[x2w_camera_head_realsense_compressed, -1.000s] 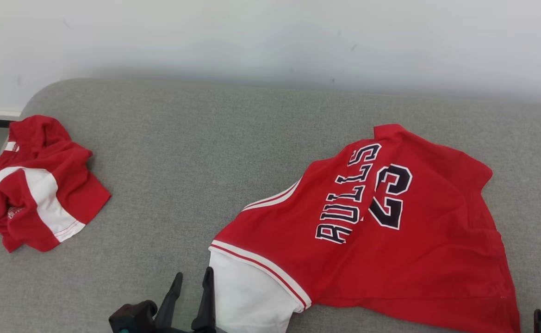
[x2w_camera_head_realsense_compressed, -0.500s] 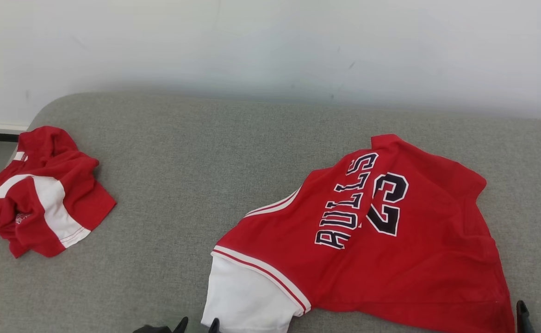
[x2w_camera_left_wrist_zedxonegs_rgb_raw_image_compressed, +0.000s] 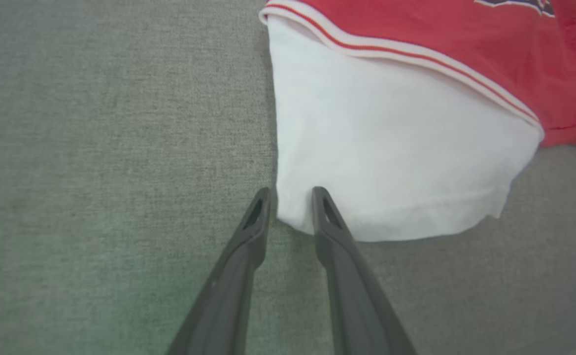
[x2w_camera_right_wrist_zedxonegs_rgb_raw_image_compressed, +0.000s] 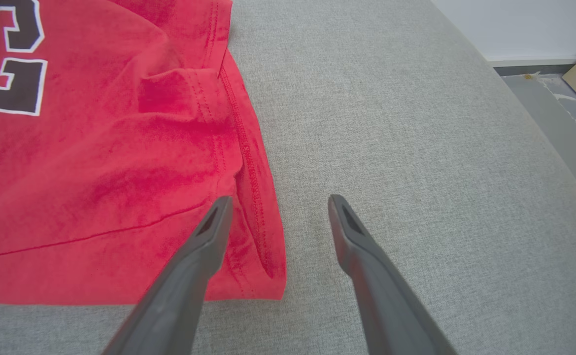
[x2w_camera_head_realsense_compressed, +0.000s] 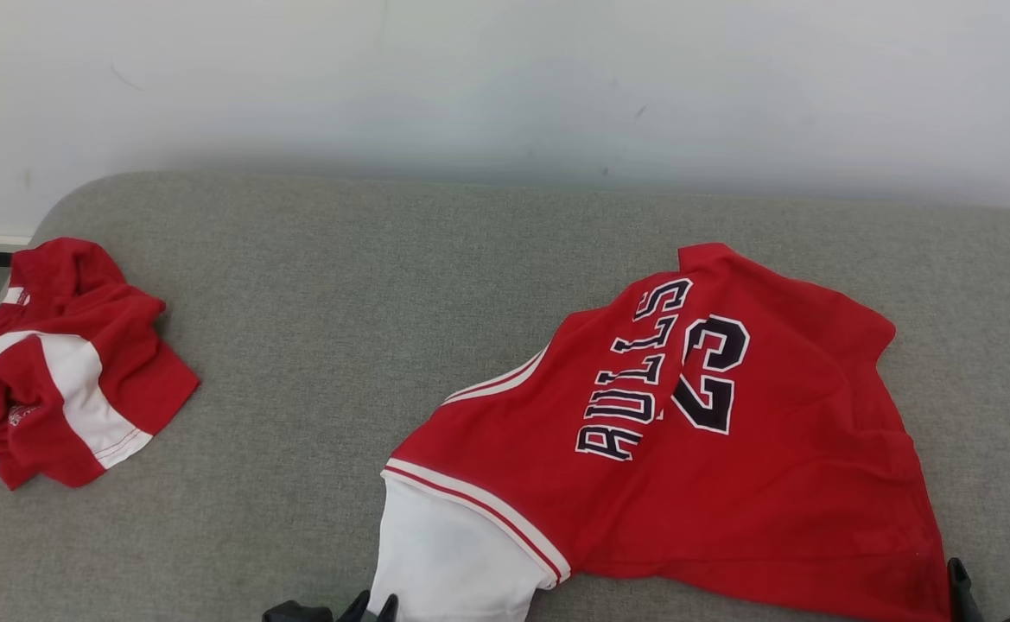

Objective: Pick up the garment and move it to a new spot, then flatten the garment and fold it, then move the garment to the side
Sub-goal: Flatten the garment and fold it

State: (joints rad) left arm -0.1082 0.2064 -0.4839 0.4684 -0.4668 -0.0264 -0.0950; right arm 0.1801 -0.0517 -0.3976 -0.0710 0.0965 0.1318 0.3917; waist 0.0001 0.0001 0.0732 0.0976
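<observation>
Fingers (x2w_camera_left_wrist_zedxonegs_rgb_raw_image_compressed: 246,241) of the left gripper (x2w_camera_left_wrist_zedxonegs_rgb_raw_image_compressed: 290,193) stand narrowly apart astride the near corner of the white sleeve (x2w_camera_left_wrist_zedxonegs_rgb_raw_image_compressed: 391,148); the right gripper (x2w_camera_right_wrist_zedxonegs_rgb_raw_image_compressed: 278,199) gapes wide over the hem corner (x2w_camera_right_wrist_zedxonegs_rgb_raw_image_compressed: 263,266). Between them the red jersey (x2w_camera_head_realsense_compressed: 729,492) lies across the grey cushion (x2w_camera_head_realsense_compressed: 340,302), slanting away rightward.

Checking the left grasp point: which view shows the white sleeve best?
Left wrist view: the white sleeve shows whole, its corner between the fingers of the left gripper. The head view crops it at the bottom edge; the right wrist view shows red hem.
</observation>
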